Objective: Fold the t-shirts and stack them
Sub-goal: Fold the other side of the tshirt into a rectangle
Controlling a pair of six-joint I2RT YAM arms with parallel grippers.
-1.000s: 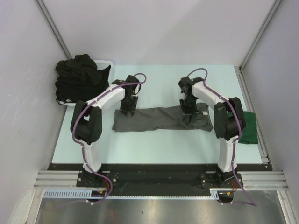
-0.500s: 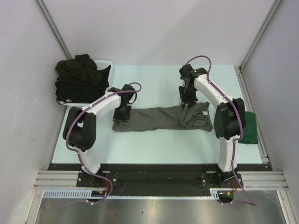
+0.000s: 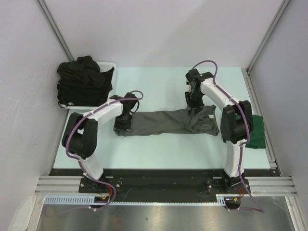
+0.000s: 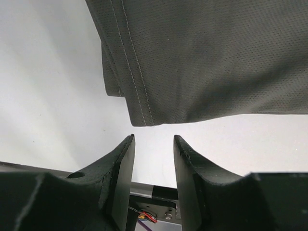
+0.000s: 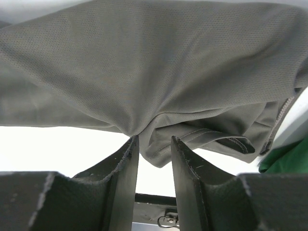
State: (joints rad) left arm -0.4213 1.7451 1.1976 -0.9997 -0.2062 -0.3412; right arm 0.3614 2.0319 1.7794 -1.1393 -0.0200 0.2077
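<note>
A long folded t-shirt [image 3: 163, 122] lies across the middle of the tabletop [image 3: 159, 82], with the left hand [image 3: 121, 127] at its left end, the right hand [image 3: 192, 109] above its right part, a basket [image 3: 109, 65] holding a heap of t-shirts [image 3: 79, 79] behind and to its left, and another t-shirt [image 3: 257, 132] to its right.

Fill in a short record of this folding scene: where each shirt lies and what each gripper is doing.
grey t-shirt: lies as a long band across the middle of the table
green t-shirt: at the table's right edge, partly hidden by the right arm
black t-shirts: heaped in the white basket, far left
left gripper: open, just off the grey shirt's left corner, nothing between its jaws
right gripper: open, at the grey shirt's far edge near its right end, fabric bunched at its tips
</note>
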